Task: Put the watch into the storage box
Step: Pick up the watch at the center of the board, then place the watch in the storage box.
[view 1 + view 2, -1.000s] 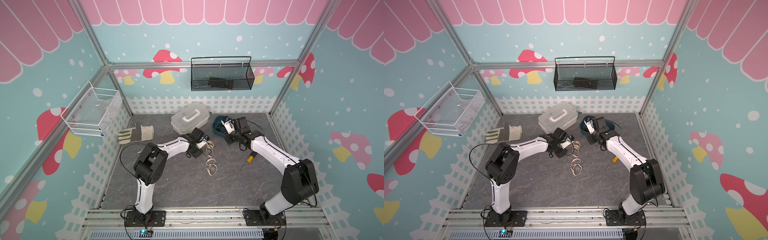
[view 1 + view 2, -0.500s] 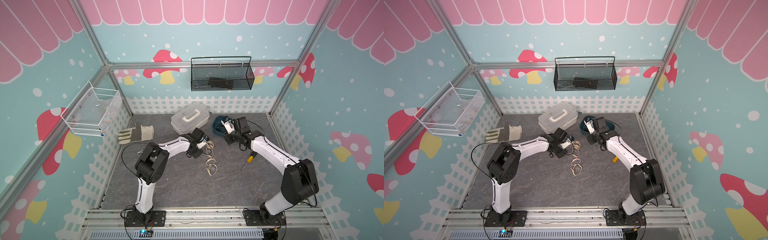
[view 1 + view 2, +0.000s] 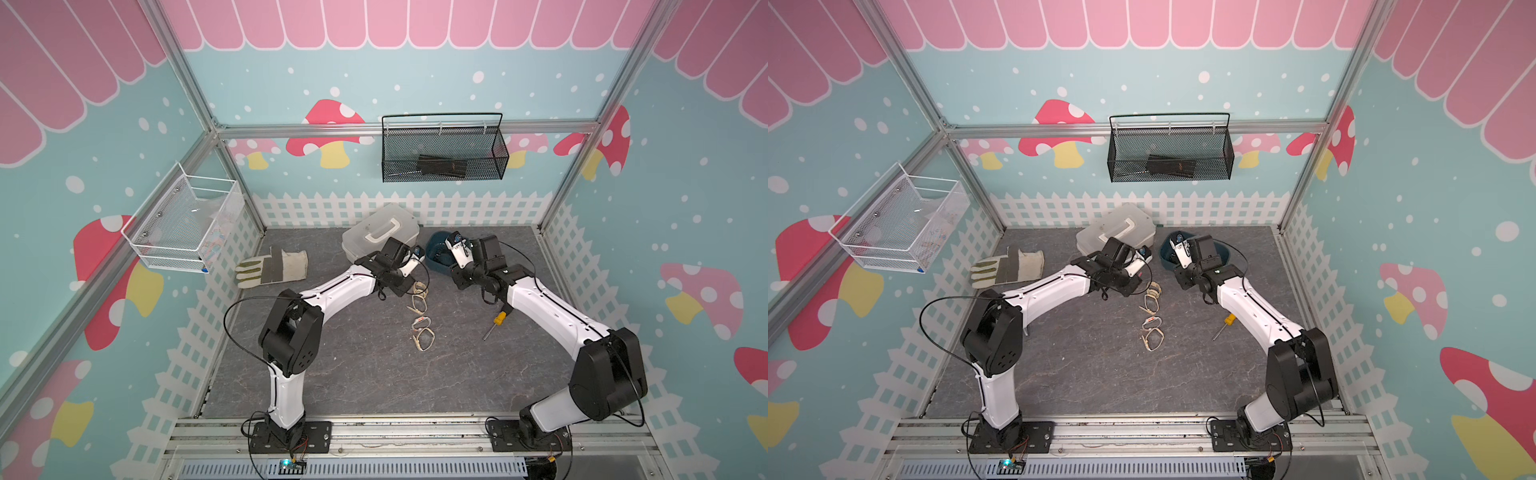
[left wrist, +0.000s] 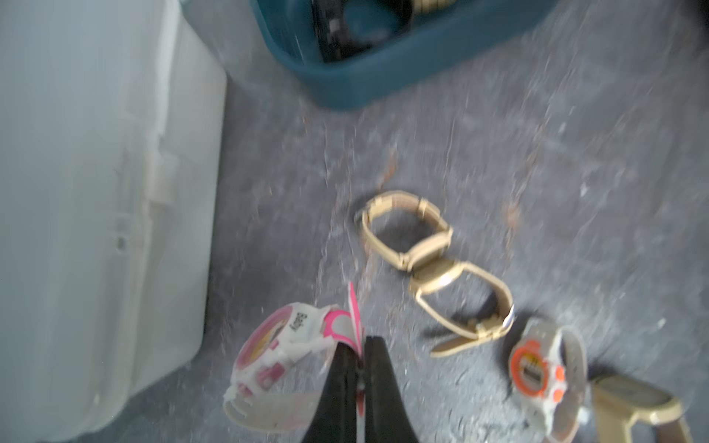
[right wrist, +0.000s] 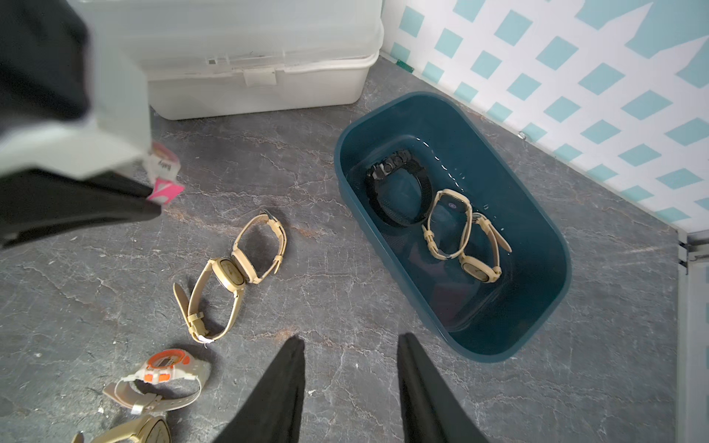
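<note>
The storage box (image 5: 537, 230), a dark teal tub, sits at the far side of the grey worktop (image 5: 345, 268), close to the fence-patterned back wall and just right of the white case (image 5: 261, 57). In it lie a black watch (image 5: 399, 191) and two beige watches (image 5: 447, 222), the pair touching each other. The left gripper (image 4: 358, 343) has its jaws pinched tight on the pink strap of a pink-and-white watch (image 4: 276, 345), which hangs beside the white case, left of the storage box; the left wrist view is blurred, and I cannot tell whether the watch is clear of the worktop. The right gripper (image 5: 351, 339) hovers over bare worktop just near of the storage box, its jaws apart and holding nothing. Between the two arms a row of loose watches runs toward the near side: two tan watches (image 5: 230, 276) touching face to face, then an orange-and-white watch (image 5: 165, 368), then another tan one at the edge of the right wrist view. In a top view a yellow-handled screwdriver (image 3: 496, 322) lies beside the right arm, and a work glove (image 3: 272, 268) lies far left.
</note>
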Controlling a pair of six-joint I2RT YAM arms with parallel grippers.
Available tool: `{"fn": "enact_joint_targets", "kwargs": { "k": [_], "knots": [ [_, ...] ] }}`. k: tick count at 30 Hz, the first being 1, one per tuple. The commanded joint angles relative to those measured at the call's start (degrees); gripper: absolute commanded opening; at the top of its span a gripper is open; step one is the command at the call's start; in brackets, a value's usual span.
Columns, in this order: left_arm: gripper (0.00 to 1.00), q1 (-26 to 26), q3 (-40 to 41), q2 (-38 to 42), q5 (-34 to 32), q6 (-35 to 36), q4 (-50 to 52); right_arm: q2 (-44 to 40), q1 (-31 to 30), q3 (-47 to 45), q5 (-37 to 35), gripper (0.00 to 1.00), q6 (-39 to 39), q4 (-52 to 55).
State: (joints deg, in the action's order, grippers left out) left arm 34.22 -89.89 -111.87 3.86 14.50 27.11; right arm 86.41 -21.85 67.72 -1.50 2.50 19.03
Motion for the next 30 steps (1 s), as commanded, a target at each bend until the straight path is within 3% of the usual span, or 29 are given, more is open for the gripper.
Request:
{"fn": "enact_joint_targets", "kwargs": {
  "k": [1,8,15,22,30],
  "knots": [
    [0.0,0.29,-8.02,-4.92,6.2,-4.82,-4.96,-3.31,-0.06,-1.63,-4.43,0.44,-0.54,-2.22],
    [0.0,0.55,-33.31,-21.06,18.04,-16.09,-5.09,-12.24,0.06,-10.15,-11.13,0.47,-1.62,-7.92],
    [0.0,1.04,-54.77,-36.86,20.76,-24.36,-1.64,-17.32,0.13,-15.87,-11.38,0.47,-2.45,-11.41],
    [0.01,1.13,-58.21,-41.36,22.0,-27.09,-1.53,-16.16,0.09,-16.27,-10.39,0.48,-2.27,-12.48],
    [0.13,1.05,-57.64,-41.67,21.58,-27.07,-1.37,-14.8,0.14,-15.96,-9.23,0.48,-2.17,-12.28]
  ]
}}
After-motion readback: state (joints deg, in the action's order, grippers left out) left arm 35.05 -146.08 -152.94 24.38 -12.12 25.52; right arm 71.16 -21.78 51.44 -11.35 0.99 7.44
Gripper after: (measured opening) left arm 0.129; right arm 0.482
